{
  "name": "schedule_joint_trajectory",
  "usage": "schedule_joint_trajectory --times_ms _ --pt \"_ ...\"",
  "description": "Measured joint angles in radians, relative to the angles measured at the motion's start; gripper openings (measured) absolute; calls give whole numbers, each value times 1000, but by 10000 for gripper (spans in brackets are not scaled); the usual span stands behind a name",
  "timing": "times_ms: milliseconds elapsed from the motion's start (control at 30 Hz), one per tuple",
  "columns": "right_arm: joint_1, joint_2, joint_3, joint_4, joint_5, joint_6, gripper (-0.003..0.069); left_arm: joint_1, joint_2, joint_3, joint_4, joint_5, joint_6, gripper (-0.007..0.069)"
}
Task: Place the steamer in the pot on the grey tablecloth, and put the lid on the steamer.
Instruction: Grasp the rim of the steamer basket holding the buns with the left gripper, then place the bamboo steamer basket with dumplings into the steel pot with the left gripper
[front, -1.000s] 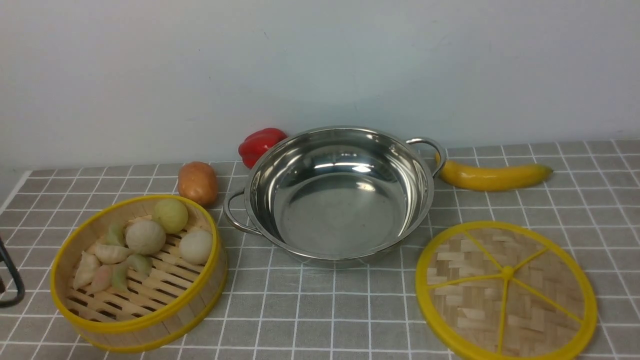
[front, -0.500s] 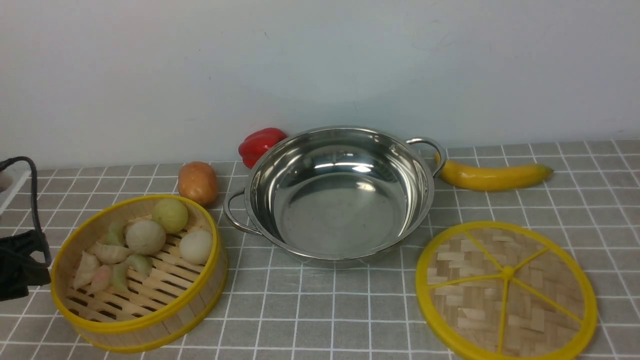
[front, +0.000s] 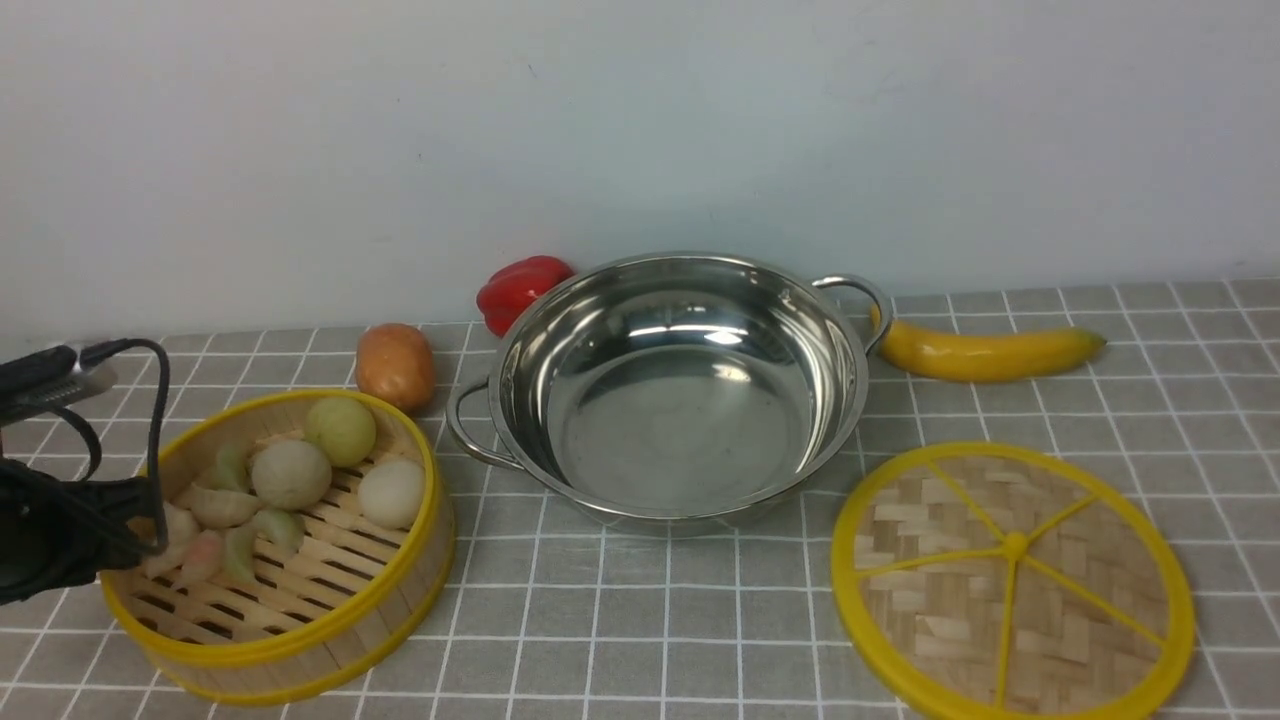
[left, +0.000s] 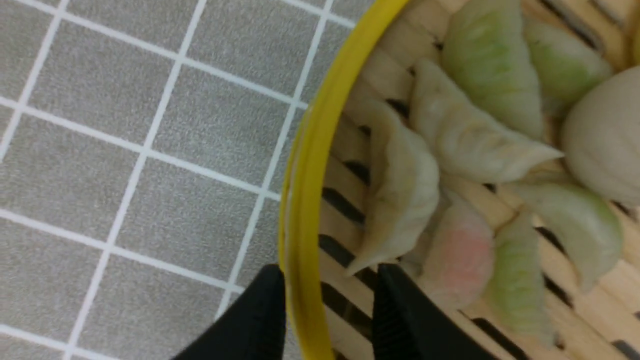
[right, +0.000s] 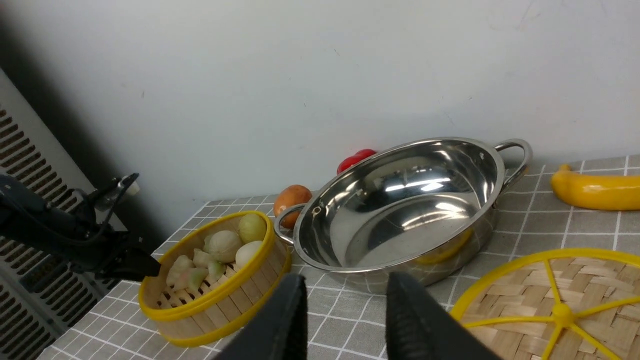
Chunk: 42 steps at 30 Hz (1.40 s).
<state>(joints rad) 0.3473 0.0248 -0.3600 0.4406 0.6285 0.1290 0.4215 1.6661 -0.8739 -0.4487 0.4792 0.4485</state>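
Observation:
The steamer (front: 300, 665), with toy buns and dumplings, sits on the grey tablecloth (front: 640, 620) at the front left. The empty pot (front: 680, 440) stands in the middle, and the lid (front: 1060, 620) lies flat at the front right. My left gripper (front: 140, 500) is at the steamer's left rim. In the left wrist view it (left: 328, 270) is open, with one finger outside the yellow rim (left: 310, 165) and one inside by the dumplings. My right gripper (right: 346, 277) is open and empty, raised in front of the pot (right: 400, 220) and the lid (right: 550, 300). It is out of the front view.
A red pepper (front: 522, 285) lies behind the pot's left rim, and a brown potato (front: 396, 365) lies behind the steamer and left of the pot. A banana (front: 985, 352) lies behind the lid, close to the pot's right handle. The wall rises right behind the pot.
My left arm has come in from the left edge and moved right to the steamer's left rim. The steamer, pot and lid have not moved.

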Motion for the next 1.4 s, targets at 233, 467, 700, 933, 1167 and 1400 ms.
schedule_joint_trajectory --times_ms 233,467,700,933,1167,1400 --pt "0 0 0 3 0 0 243 0 64 -1 30 -42 -15 227" --pt "0 0 0 3 0 0 243 -2 127 -25 14 -51 -36 68" --pt "0 0 0 3 0 0 243 13 137 -139 81 90 -11 43" --pt "0 0 0 3 0 24 243 24 122 -485 279 395 -79 43" --pt "0 0 0 3 0 27 243 -28 122 -713 299 532 -111 43" --pt "0 0 0 3 10 46 243 -379 239 -897 247 544 -162 43"
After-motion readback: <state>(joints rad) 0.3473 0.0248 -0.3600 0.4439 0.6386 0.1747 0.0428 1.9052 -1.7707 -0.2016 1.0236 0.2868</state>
